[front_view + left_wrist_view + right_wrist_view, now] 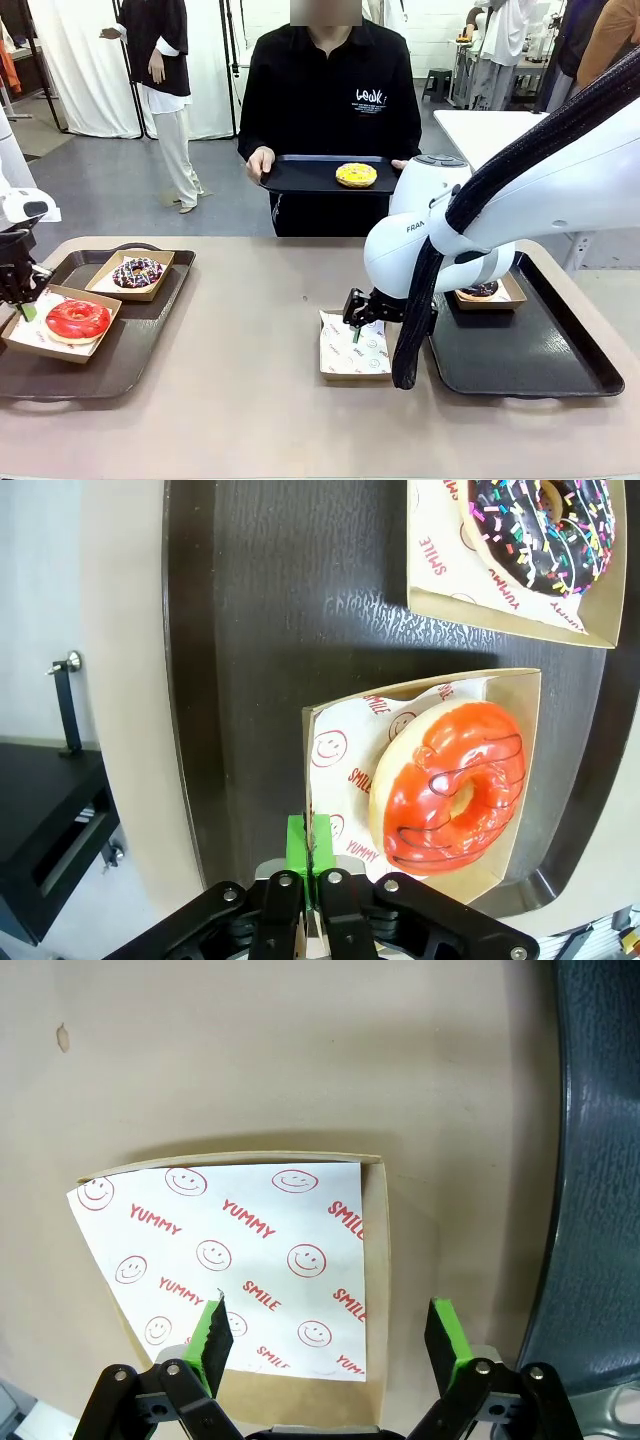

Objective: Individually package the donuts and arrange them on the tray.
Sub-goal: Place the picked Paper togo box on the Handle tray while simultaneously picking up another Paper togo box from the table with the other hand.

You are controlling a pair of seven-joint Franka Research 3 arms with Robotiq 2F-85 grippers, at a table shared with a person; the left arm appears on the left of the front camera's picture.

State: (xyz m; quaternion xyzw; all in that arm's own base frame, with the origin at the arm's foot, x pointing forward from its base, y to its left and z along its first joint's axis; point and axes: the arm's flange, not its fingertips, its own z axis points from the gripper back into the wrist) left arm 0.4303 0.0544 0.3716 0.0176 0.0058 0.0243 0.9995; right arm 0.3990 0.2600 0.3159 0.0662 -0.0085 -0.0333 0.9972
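Awaiting boxing: yellow donut, soft, smearable glaze; lift by its underside. Right gripper spread over empty box; left gripper pinching red donut's box.

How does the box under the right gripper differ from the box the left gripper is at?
The box under the right gripper is empty, just smiley-print paper; the left gripper's box holds the red-glazed donut. The first sits on the bare table, the second on a dark tray. The right gripper is open above its box; the left gripper is shut on its box's edge. Both are brown, square, paper-lined.
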